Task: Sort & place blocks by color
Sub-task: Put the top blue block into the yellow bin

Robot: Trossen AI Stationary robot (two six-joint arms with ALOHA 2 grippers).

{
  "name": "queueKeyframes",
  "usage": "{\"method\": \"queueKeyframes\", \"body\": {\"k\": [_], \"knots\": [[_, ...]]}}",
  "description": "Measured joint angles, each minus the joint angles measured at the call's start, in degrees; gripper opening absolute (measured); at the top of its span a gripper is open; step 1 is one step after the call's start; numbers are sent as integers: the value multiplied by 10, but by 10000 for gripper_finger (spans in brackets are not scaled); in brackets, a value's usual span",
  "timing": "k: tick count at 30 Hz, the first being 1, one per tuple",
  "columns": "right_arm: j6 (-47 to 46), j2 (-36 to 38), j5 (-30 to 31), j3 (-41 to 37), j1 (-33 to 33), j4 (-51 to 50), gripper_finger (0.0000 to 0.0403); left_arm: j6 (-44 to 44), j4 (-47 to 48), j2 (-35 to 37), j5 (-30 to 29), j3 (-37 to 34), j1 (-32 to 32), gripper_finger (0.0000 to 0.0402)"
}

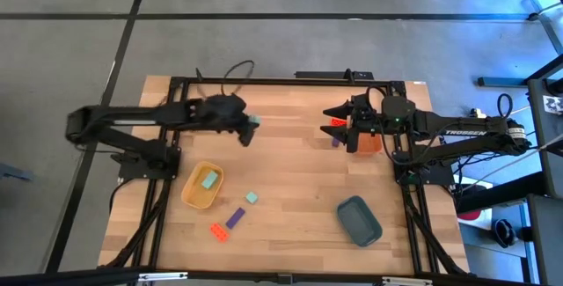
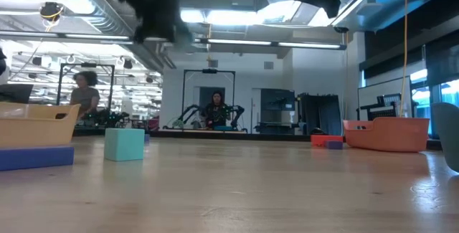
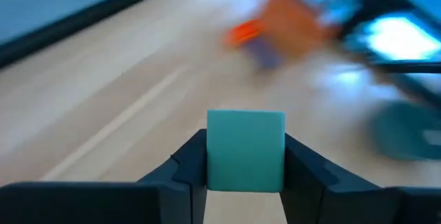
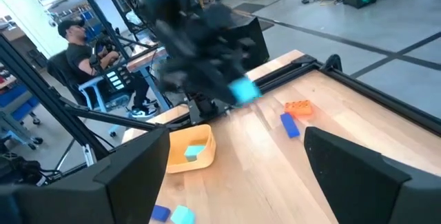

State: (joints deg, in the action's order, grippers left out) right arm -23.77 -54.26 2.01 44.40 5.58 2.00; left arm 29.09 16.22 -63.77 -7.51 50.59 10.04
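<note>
Pale teal fills the gap between the fingers of the left end effector (image 3: 244,176): a squarish teal block (image 3: 245,150) sits clamped there, the fingers partly closed on its two flat sides. In the high view this end effector (image 1: 250,129) hangs above the far middle of the counter (image 1: 290,202) with the block at its tip.

The yellow tray (image 1: 202,185), which already holds one teal block (image 1: 208,179), lies toward the near left from the held block, so the carry most likely runs back and down that way; the left arm is clearly the nearer one. The held block is nearly cubic, so its long axis hardly matters for the drop.

The right end effector (image 1: 341,124) waits wide open and empty over the orange tray (image 1: 367,140), with a red-orange block (image 1: 338,121) and a purple block (image 1: 335,142) just beside it.

Loose on the light wood lie another teal block (image 1: 252,198), a purple block (image 1: 235,218) and a red-orange block (image 1: 217,231); a dark teal tray (image 1: 359,219) sits near right. Beyond the counter, seated people and other rigs show.
</note>
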Motion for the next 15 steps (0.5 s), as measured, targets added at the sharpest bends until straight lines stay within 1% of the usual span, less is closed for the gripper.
{"method": "queueKeyframes", "body": {"k": [3, 6, 9, 13, 15], "knots": [[1, 0, -1, 0, 0, 12, 338, -29, -59, 39, 39, 0, -23, 122], [17, 0, -1, 0, -1, 20, 338, -38, -141, 56, 45, -12, -47, 122], [47, 0, -6, 0, -1, 33, 338, -29, -288, 58, 44, -68, -64, 122], [87, 0, -15, 0, -2, 48, 338, 21, -492, 54, 38, -157, -67, 122], [119, 0, -16, 0, -2, 49, 338, 36, -557, 52, 30, -186, -66, 122]]}}
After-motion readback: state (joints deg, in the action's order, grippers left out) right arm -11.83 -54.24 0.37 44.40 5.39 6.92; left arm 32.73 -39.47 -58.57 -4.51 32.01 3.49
